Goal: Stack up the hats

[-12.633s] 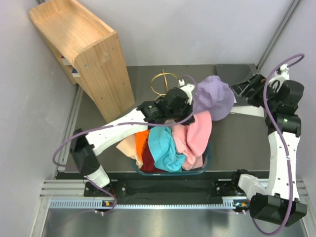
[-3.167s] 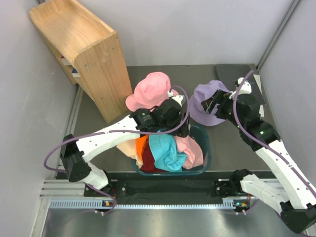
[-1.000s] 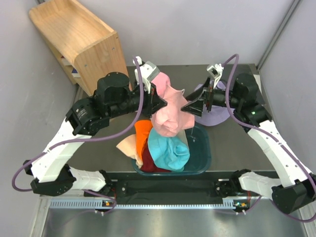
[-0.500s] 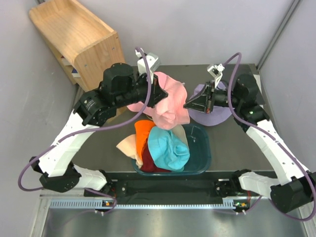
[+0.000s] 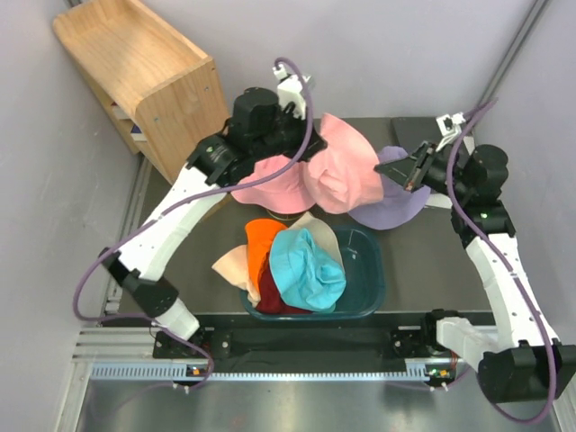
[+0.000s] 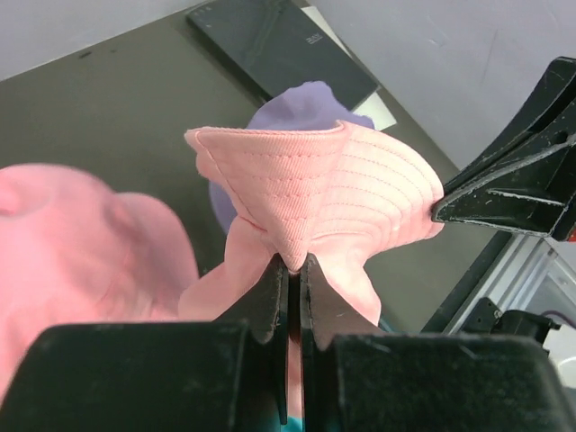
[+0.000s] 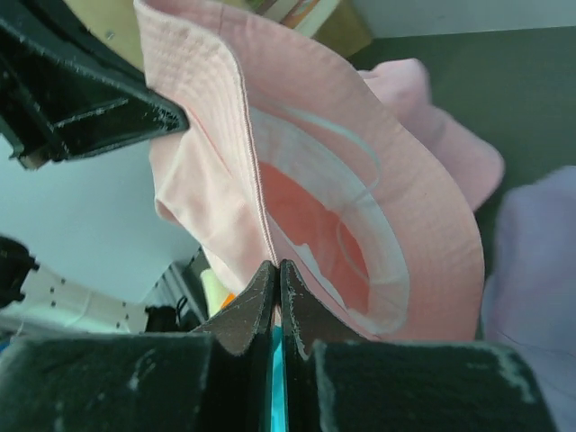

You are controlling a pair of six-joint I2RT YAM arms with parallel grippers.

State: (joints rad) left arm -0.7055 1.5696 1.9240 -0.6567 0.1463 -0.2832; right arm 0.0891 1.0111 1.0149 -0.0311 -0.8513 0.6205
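Note:
A pale pink hat hangs stretched open between both grippers above the back of the table. My left gripper is shut on one side of its brim. My right gripper is shut on the opposite side of the brim. A second pink hat lies on the table below and to the left. A lavender hat lies below and to the right. The teal hat, orange hat, beige hat and maroon hat sit bunched in the tub.
The dark teal tub stands at the near middle of the table. A wooden shelf unit fills the back left corner. A flat black slab lies at the back right, behind the lavender hat.
My right gripper has closed on the pale pink hat's brim. Both arms have lifted the hat and carried it back and to the right, spreading it open.

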